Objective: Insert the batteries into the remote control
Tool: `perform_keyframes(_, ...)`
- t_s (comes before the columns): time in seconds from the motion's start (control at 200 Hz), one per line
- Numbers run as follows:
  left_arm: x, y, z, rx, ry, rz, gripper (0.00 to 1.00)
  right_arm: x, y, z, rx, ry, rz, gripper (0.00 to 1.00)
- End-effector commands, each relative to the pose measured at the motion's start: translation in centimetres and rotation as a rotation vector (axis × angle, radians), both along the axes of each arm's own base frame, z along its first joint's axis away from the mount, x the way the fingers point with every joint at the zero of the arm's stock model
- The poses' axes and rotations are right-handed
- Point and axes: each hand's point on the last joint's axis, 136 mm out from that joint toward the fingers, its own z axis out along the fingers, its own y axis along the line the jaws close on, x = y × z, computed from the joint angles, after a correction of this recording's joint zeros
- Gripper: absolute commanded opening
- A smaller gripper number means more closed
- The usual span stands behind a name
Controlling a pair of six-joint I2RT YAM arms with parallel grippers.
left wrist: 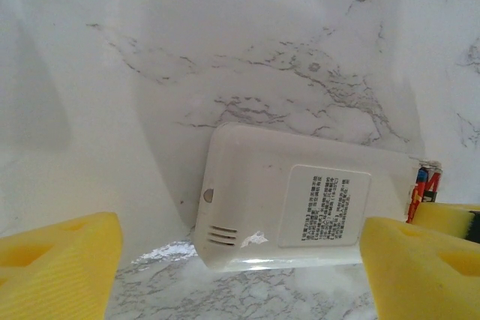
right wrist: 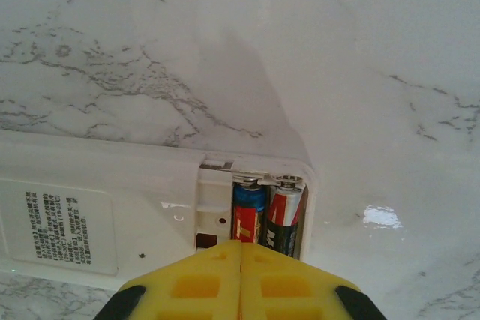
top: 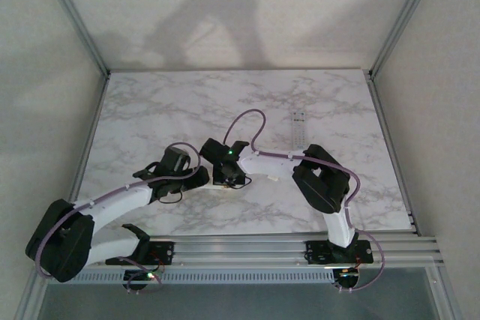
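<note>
A white remote control point(left wrist: 300, 211) lies back-up on the marble table, its label facing me. Its battery compartment point(right wrist: 259, 207) is open at one end, and two batteries lie in it side by side: one blue and red point(right wrist: 250, 219), one black and red point(right wrist: 286, 222). My right gripper point(right wrist: 241, 249) is shut with nothing between its yellow fingers, and its tips sit over the near ends of the batteries. My left gripper point(left wrist: 240, 275) is open, with the remote's other end between its widely spread fingers point(left wrist: 56, 267). Both grippers meet mid-table point(top: 217, 174).
A second, slim white remote point(top: 298, 129) lies face-up to the right of centre, beyond the right arm's elbow. Bare marble table point(top: 165, 110) stretches to the back and left. Metal frame posts point(top: 79, 24) border the table.
</note>
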Motion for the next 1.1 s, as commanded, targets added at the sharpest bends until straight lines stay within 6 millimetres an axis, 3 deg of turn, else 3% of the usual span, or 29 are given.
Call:
perform_keyframes(0.0,0.1,0.4,0.8,0.021,-0.029,0.019,0.88,0.2,0.4,3.3,0.031,-0.053,0.035,0.08)
perform_keyframes(0.125,0.5,0.4,1.9,0.010,-0.069,0.024,0.93,1.8,-1.6,7.6,0.053,-0.166,0.011,0.15)
perform_keyframes(0.25,0.9,0.3,3.8,-0.011,-0.127,0.020,0.96,4.4,-7.1,9.4,-0.008,-0.280,0.005,0.19)
perform_keyframes(0.33,1.2,0.1,5.2,-0.029,-0.172,0.007,0.97,5.2,-9.0,10.2,-0.013,-0.352,0.214,0.23)
perform_keyframes(0.416,1.3,0.2,6.6,-0.041,-0.221,0.005,0.98,4.6,-11.1,10.5,-0.097,-0.409,0.512,0.48)
perform_keyframes(0.496,1.6,0.4,8.1,-0.044,-0.270,0.011,0.99,4.7,-13.9,10.6,-0.180,-0.421,0.653,0.55)
perform_keyframes(0.601,1.9,0.7,9.8,-0.039,-0.333,0.010,0.99,5.0,-16.9,8.9,-0.262,-0.414,0.808,0.61)
perform_keyframes(0.726,2.0,0.8,11.3,-0.041,-0.399,-0.003,0.99,4.2,-17.9,7.4,-0.228,-0.369,0.923,0.71)
perform_keyframes(0.746,2.0,0.8,11.5,-0.045,-0.409,-0.006,0.99,4.0,-17.7,7.4,-0.190,-0.361,0.931,0.74)
perform_keyframes(0.796,1.9,0.8,11.8,-0.051,-0.431,-0.013,0.99,3.3,-17.0,7.2,-0.108,-0.347,0.980,0.98)
perform_keyframes(0.906,1.6,0.9,12.3,-0.057,-0.470,-0.023,0.99,2.6,-17.3,4.8,-0.117,-0.275,1.089,0.99)
perform_keyframes(1.096,1.3,1.8,12.3,-0.038,-0.493,-0.001,0.99,3.2,-18.1,1.0,-0.139,-0.132,1.107,0.98)
